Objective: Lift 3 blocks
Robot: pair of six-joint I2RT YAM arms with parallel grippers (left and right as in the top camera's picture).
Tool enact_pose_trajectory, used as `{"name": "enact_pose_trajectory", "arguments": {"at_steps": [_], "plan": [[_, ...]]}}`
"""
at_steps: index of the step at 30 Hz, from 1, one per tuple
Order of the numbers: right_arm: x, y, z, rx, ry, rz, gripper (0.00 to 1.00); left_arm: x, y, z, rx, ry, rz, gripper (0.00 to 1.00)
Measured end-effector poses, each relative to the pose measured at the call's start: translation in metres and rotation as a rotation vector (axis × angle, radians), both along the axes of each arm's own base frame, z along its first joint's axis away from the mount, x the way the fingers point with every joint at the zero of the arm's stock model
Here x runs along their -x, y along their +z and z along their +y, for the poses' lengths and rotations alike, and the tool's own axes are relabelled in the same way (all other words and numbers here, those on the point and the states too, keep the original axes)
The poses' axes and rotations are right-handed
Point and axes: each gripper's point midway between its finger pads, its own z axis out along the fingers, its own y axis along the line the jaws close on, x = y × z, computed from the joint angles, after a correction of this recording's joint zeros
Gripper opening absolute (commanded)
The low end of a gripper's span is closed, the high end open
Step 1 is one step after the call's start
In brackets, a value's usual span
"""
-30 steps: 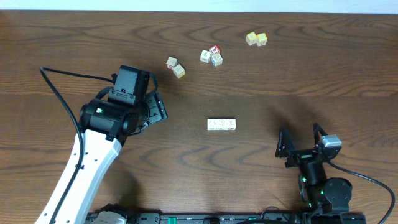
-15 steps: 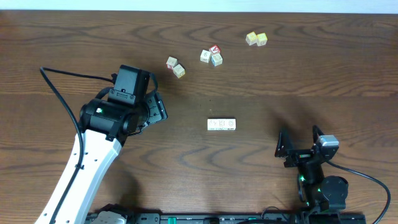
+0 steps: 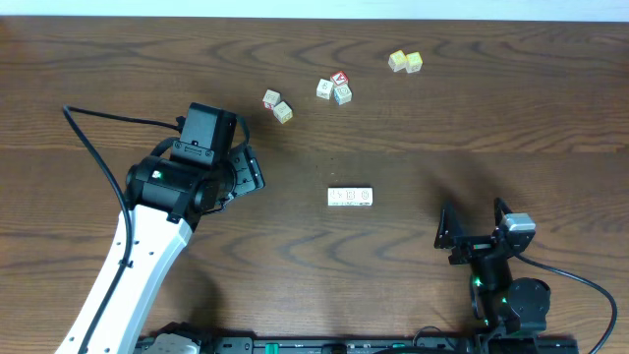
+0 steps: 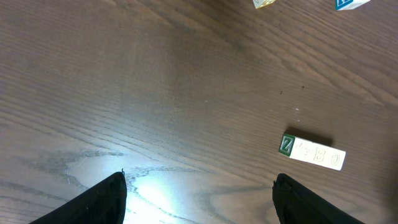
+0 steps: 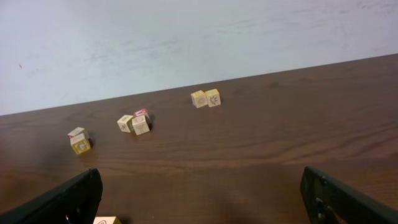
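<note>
Shows the 3 blocks lying flat on the table, pressed face to face into one short bar, none raised yet. Judged to be lined up this way so that a single squeeze on the two end faces can carry all three at once. Lies ahead of and off to the right of the left gripper, well apart from its fingers, which are spread wide and hold nothing. Barely peeks in at the bottom edge of the right wrist view, just beside one finger of the right gripper, likewise gaping and empty, set low and pointed across the wood. Leaves, far beyond both sets of fingers, a loose pair, a red-topped cluster and a yellow pair, apparently spares kept clear of the work.
</note>
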Motion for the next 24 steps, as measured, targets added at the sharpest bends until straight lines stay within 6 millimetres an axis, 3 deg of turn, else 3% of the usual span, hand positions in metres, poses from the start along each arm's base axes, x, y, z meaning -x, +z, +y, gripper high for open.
{"name": "enact_pose_trajectory", "arguments": {"at_steps": [24], "plan": [[-0.0003, -0.0004, -0.0022, 0.062, -0.009, -0.006, 0.99, -0.0001, 0.0000, 0.0000, 0.000, 0.000, 0.000, 0.76]]}}
